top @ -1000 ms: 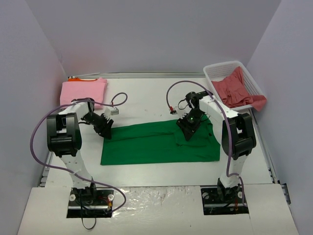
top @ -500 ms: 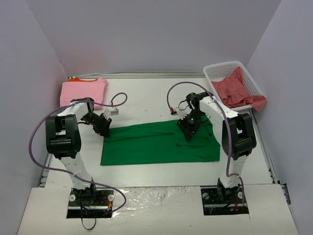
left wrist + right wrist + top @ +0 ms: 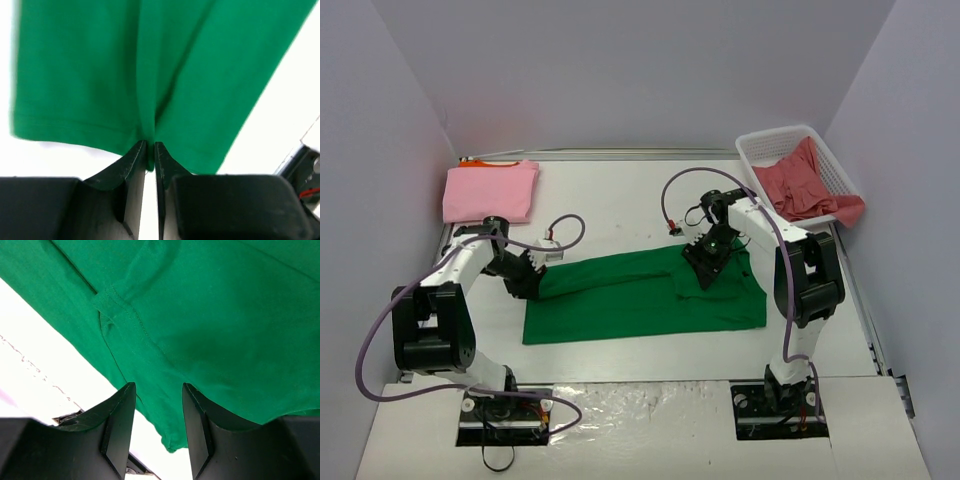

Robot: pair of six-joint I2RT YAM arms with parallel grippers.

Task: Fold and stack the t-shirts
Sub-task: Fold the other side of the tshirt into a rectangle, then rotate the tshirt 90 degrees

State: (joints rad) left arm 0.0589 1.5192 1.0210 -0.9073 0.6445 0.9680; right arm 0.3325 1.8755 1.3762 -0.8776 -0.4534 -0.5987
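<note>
The bright green t-shirt (image 3: 640,295) lies folded lengthwise across the middle of the table. My left gripper (image 3: 527,281) is shut on its left edge; in the left wrist view the cloth (image 3: 150,75) is pinched between the jaws (image 3: 149,150). My right gripper (image 3: 703,262) is open and hovers just above the shirt's upper right part; in the right wrist view its jaws straddle the green cloth (image 3: 210,325) near a corner. A folded light pink t-shirt (image 3: 490,190) lies at the back left on an orange one (image 3: 472,161). A coral red t-shirt (image 3: 805,185) sits in the basket.
The white lattice basket (image 3: 770,145) stands at the back right. A small connector (image 3: 671,227) on the purple cable lies behind the green shirt. Grey walls close in the table on three sides.
My left arm has swung down and to the left, its gripper still at the shirt's left edge, and that edge has shifted a little. The right gripper has stayed in place.
</note>
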